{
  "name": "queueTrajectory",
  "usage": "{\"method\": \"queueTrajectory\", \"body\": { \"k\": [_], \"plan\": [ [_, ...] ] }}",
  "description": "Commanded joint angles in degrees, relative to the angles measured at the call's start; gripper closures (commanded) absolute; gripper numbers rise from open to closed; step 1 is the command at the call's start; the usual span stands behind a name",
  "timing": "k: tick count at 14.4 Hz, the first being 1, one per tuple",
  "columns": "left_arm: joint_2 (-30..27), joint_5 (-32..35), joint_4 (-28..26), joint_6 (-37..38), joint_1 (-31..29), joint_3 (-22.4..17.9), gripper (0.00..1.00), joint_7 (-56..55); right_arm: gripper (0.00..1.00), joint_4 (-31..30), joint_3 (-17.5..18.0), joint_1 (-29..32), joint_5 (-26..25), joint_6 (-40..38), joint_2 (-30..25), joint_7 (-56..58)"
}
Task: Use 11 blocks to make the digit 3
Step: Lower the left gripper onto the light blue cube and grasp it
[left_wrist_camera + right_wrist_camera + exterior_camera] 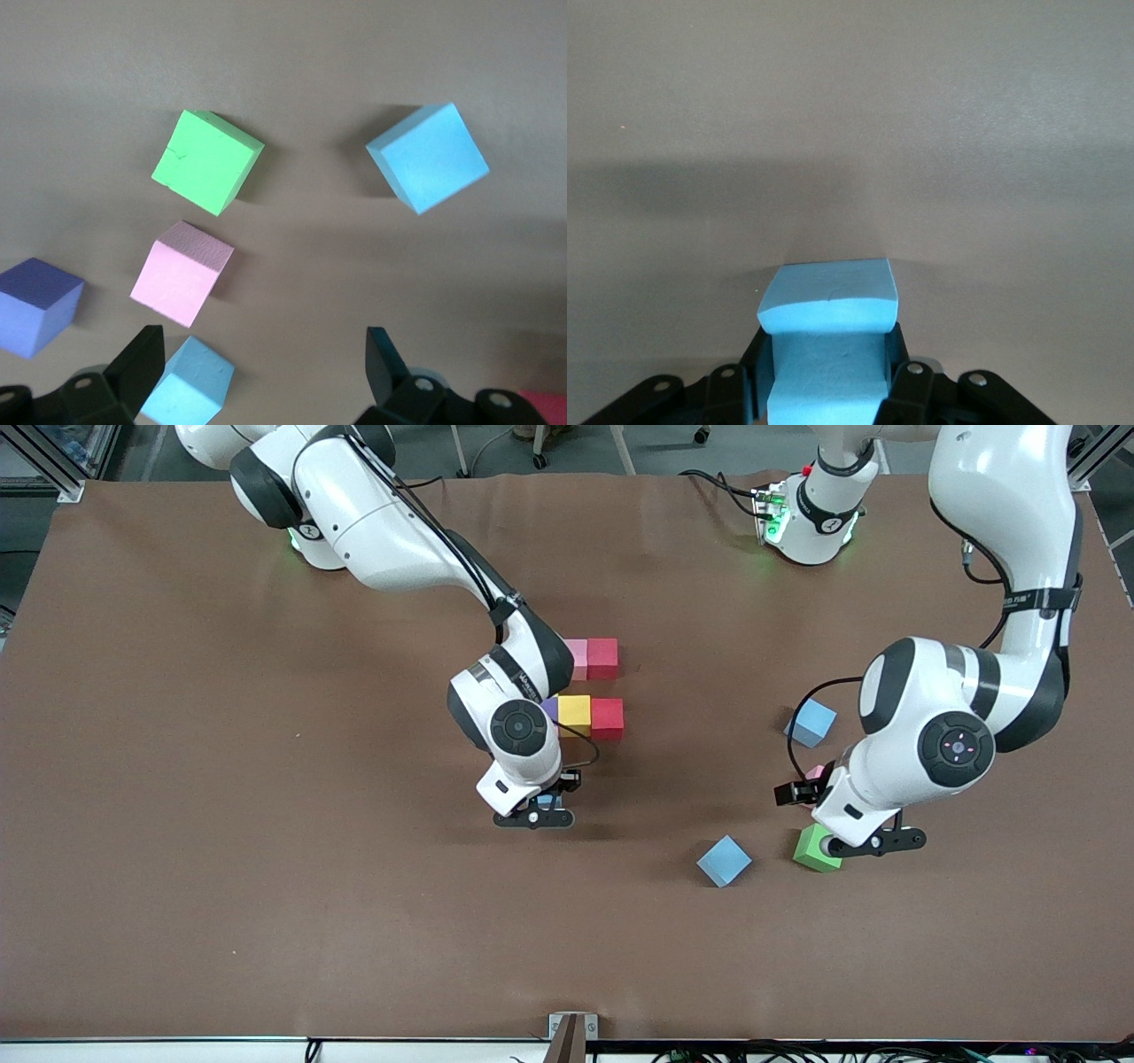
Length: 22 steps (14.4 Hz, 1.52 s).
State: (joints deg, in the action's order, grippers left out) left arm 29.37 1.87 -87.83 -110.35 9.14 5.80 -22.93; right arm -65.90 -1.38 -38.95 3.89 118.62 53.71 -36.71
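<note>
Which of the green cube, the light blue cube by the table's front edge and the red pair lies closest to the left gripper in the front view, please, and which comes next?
From the left gripper:
1. Green cube, right beside it.
2. Light blue cube, toward the right arm's end.
3. Red cubes, much farther toward the right arm's end, in the figure.

The blocks (428, 158) look like matte foam, slightly grainy. The table cover (221, 824) is matt brown; the arms' shells (390, 531) are glossy white plastic

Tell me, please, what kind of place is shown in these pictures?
Probably a robotics lab: two white arms bolted at a brown-covered table, foam blocks such as the green cube, and loose cables along the table's edge.
</note>
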Motion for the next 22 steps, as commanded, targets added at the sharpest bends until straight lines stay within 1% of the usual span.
{"method": "queueTrajectory", "body": {
  "k": [1, 4, 5, 8, 11, 13, 14, 16, 19, 22],
  "plan": [
    [3.4, 1.1, 3.2, -1.5, 2.0, -0.3, 0.0, -6.6, 1.0, -4.3, -0.2, -0.7, -0.6, 1.4, -2.7, -1.1],
    [7.7, 0.8, 7.1, -1.7, 2.4, -0.4, 0.0, -14.0, 1.0, -4.7, -0.2, -0.8, -0.6, 1.1, -2.8, -1.0],
    [8.7, 0.8, 7.8, -2.7, 2.4, -0.3, 0.0, -14.3, 1.0, -4.7, -0.2, -0.8, -0.6, 1.0, -2.8, -1.0],
    [9.7, 0.8, 7.9, -6.6, 2.4, -0.3, 0.0, -14.7, 1.0, -5.0, -0.2, -1.0, -0.6, 0.1, -3.1, -1.0],
    [10.5, -0.1, 7.9, -8.5, 2.4, -0.1, 0.0, -14.6, 1.0, -5.9, -0.1, -1.1, -0.6, -0.1, -3.9, -1.1],
    [10.7, -0.8, 7.9, -8.7, 4.1, -0.4, 0.0, -15.7, 1.0, -5.9, -0.1, -1.3, -0.6, -0.1, -3.9, -1.1],
    [10.8, -0.8, 8.0, -8.7, 3.9, -0.4, 0.0, -15.3, 1.0, -5.9, -0.1, -1.3, -0.6, 0.0, -3.9, -1.1],
    [12.2, -0.8, 9.1, -8.7, 4.2, -0.5, 0.0, -16.1, 1.0, -6.0, -0.1, -1.4, -0.6, 0.0, -3.9, -1.2],
    [15.2, -0.8, 12.4, -9.4, 4.2, -0.7, 0.0, -18.7, 1.0, -6.2, -0.1, -1.4, -0.6, 0.0, -3.9, -1.3],
    [16.8, -0.8, 12.7, -13.8, 4.0, -0.8, 0.0, -23.2, 1.0, -6.2, -0.1, -1.4, -0.6, 0.0, -3.9, -1.8]
  ]
}}
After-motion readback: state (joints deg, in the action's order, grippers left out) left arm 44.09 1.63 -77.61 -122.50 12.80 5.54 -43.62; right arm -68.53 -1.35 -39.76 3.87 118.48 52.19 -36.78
